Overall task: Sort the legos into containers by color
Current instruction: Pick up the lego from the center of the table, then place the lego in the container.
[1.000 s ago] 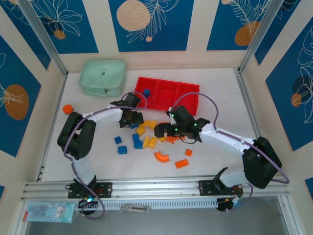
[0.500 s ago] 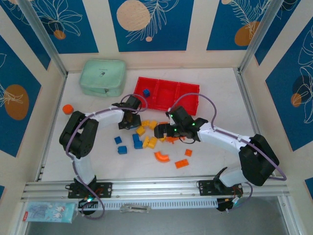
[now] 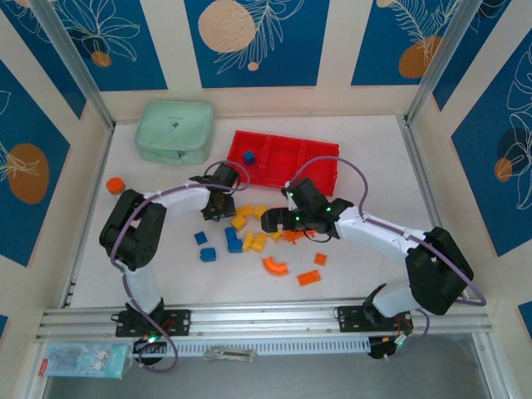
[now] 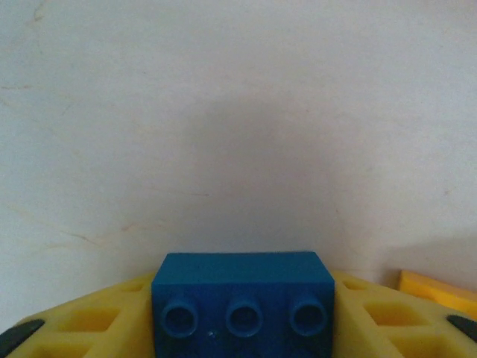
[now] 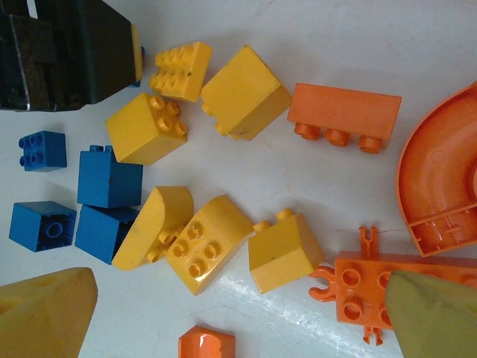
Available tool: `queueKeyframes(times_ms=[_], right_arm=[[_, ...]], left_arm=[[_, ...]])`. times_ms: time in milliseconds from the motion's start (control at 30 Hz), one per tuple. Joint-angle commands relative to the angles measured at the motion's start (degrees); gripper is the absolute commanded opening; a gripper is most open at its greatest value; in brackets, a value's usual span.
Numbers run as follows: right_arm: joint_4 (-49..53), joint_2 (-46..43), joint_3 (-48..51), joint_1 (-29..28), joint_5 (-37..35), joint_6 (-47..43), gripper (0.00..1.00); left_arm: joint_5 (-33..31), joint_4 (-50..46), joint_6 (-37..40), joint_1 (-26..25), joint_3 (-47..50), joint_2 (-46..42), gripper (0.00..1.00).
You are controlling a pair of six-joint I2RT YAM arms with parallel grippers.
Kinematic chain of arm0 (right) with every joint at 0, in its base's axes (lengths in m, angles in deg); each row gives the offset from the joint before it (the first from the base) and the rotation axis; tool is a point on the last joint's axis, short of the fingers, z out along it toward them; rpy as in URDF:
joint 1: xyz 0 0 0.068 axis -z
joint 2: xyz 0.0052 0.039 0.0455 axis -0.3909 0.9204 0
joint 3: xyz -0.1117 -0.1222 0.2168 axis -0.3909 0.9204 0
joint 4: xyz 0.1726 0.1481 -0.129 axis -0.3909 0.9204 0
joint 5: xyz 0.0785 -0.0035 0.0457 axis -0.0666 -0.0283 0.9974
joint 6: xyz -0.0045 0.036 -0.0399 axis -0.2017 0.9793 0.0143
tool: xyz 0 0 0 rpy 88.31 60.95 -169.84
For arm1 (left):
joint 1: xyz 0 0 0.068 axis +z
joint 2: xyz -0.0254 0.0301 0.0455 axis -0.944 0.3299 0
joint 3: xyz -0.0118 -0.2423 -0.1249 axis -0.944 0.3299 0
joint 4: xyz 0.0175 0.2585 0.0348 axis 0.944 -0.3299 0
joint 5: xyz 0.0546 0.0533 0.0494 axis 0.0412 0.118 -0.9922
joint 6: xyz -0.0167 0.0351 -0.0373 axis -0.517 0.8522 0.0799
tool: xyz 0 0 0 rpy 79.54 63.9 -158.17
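Fingers (image 4: 89,328) of my left gripper (image 3: 219,202) sat snug against both sides of the blue brick (image 4: 242,298), down at the table. Best was a straight lift toward the red tray (image 3: 283,160), left compartment, beside the blue one (image 3: 248,156) there. Right gripper (image 5: 238,313) gaped wide over yellow bricks (image 5: 209,242).

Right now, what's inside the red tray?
One blue brick lies in the red tray's left compartment. I see no others; the right arm's cable hides a strip of the right compartment.

White-and-black arms (image 3: 378,233) trail purple cables (image 3: 339,160) and carry yellow-padded pincer fingers (image 5: 45,313).
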Motion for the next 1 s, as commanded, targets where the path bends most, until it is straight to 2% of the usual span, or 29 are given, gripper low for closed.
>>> queueKeyframes(times_ms=[0,200,333,667,967], right_arm=[[0.8,-1.9,-0.4,1.1,0.4,-0.2,0.99],[1.0,-4.1,0.1,4.1,1.4,-0.9,0.99],[1.1,-5.6,0.1,7.6,2.9,-1.4,0.99],[0.3,-6.3,-1.1,13.7,5.4,-2.5,0.99],[1.4,-7.1,-2.1,15.5,6.1,-3.4,0.99]], left_arm=[[0.8,-0.7,1.1,-0.5,-0.4,-3.0,0.49],[0.2,-1.7,3.0,-0.6,-5.3,-5.4,0.47],[0.8,-0.7,6.1,-0.6,-11.1,-3.6,0.47],[-1.5,-4.7,12.7,-0.4,-34.4,12.6,0.47],[-5.1,-9.2,15.9,-0.1,-47.1,23.2,0.49]])
